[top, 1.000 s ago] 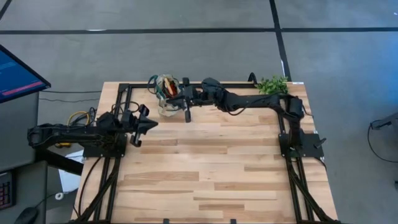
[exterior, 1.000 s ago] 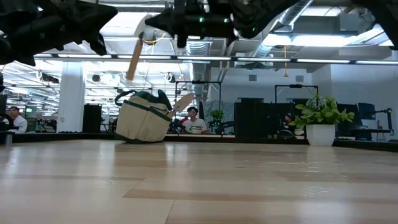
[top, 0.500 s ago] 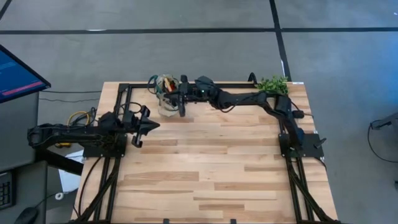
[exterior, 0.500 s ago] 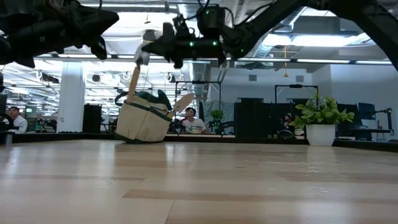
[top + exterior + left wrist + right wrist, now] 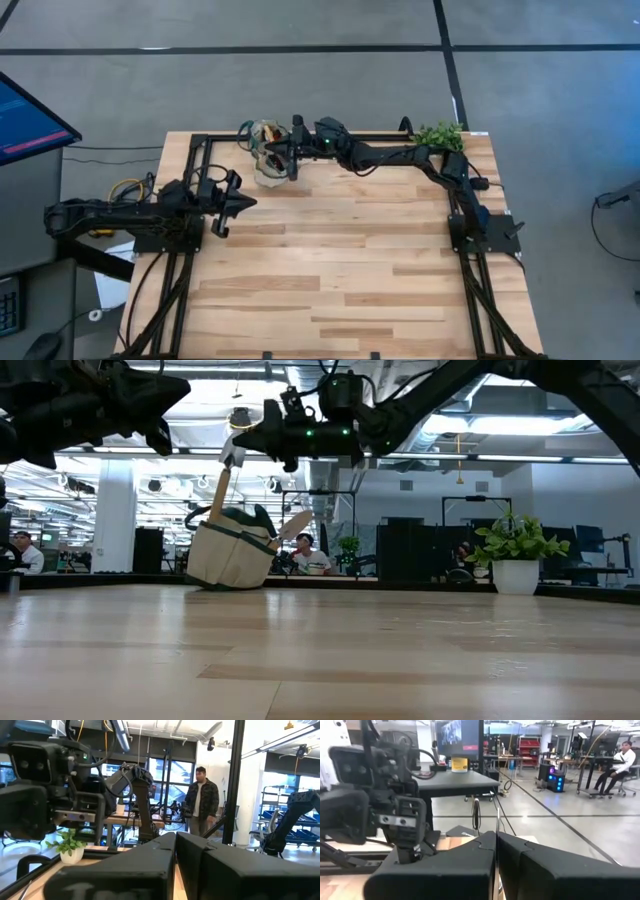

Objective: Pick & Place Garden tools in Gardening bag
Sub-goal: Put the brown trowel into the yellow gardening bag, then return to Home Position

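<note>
The beige gardening bag point(image 5: 264, 152) with dark green trim stands at the table's far left and leans a little in the low view point(image 5: 228, 557). A second wooden handle point(image 5: 295, 523) sticks out of its right side. My right gripper point(image 5: 233, 448) is over the bag's mouth, shut on a wooden-handled trowel point(image 5: 218, 488); it also shows in the high view point(image 5: 291, 158). My left gripper point(image 5: 240, 201) is shut and empty, above the table's left side, nearer than the bag. My right gripper pinches the trowel's silver metal end point(image 5: 230, 457) between its two fingers. The fingers come roughly level from the table's right. The wooden handle hangs below them, slightly tilted, with its lower end point(image 5: 214, 512) at the bag's open mouth.
A leafy green plant in a white pot point(image 5: 438, 135) stands at the far right corner and shows in the low view point(image 5: 515, 552). A black frame rail point(image 5: 380, 135) runs along the far edge. Bare wooden tabletop point(image 5: 340, 260) lies in the middle and near part.
My right gripper has moved toward the far edge and a little left, over the bag, and come down. The trowel it holds has gone from hanging above the bag to having its handle's lower end at the bag's mouth.
</note>
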